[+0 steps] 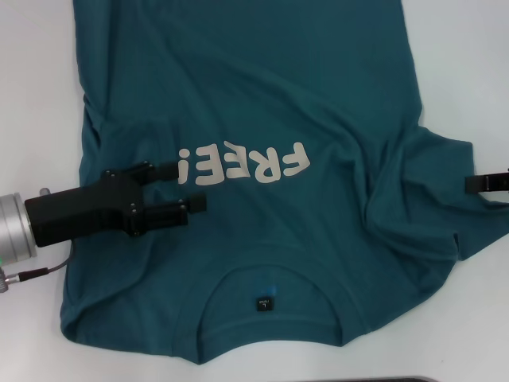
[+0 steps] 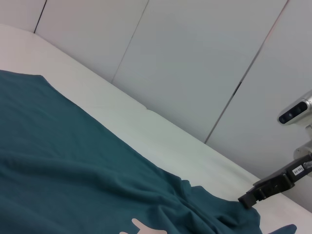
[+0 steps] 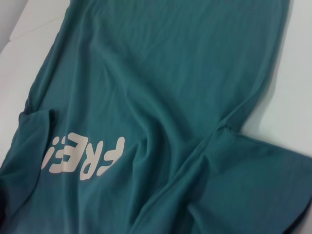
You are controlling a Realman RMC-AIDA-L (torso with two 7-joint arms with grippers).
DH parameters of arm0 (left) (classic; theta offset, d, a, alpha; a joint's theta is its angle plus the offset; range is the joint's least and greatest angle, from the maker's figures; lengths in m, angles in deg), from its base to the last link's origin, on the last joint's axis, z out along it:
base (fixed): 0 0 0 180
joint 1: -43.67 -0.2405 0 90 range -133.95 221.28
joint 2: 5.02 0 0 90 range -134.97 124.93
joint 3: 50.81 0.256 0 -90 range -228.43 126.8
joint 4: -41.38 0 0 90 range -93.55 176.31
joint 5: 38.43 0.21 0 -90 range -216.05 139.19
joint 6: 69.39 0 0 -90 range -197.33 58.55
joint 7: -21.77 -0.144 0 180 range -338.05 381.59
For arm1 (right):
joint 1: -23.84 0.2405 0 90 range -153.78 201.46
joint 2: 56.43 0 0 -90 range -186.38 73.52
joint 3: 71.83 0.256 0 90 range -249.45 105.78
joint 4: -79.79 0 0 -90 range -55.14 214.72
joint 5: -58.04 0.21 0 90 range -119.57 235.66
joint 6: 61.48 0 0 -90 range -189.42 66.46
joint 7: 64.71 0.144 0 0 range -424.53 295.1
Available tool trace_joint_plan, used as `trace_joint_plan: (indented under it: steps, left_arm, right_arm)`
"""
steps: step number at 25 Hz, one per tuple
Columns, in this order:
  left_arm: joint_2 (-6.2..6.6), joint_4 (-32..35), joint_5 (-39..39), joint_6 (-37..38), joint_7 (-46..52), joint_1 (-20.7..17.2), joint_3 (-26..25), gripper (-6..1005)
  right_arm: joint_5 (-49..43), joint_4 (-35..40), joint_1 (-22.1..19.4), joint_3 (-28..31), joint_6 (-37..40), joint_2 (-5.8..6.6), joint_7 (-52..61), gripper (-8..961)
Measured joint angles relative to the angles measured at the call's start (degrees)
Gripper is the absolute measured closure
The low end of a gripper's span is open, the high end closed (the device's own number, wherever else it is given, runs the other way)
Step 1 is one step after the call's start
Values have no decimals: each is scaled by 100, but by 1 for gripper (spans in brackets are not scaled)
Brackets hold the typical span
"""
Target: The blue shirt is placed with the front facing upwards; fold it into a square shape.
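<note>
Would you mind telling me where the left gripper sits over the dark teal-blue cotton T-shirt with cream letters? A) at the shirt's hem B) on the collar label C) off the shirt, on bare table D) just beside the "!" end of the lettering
D: in the head view the left gripper hovers, fingers open, by the "!" on the dark teal-blue cotton T-shirt.

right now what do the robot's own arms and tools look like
The left tool is matte black and boxy with two slim black fingers, mounted on a silver metal wrist cylinder with a thin cable trailing beneath. Of the right tool only a black tip shows in the head view; the left wrist view shows it black with a small white label.
</note>
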Motion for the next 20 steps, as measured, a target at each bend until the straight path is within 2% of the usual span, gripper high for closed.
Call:
trace_joint_plan:
  steps: [8, 20]
  left_arm:
    - [-5, -1, -10, 1, 0, 10, 0, 121]
    - [-9, -1, -54, 63, 41, 13, 0, 121]
  right_arm:
    - [394, -70, -98, 243, -146, 122, -41, 931]
    - [400, -93, -199, 725, 153, 141, -85, 932]
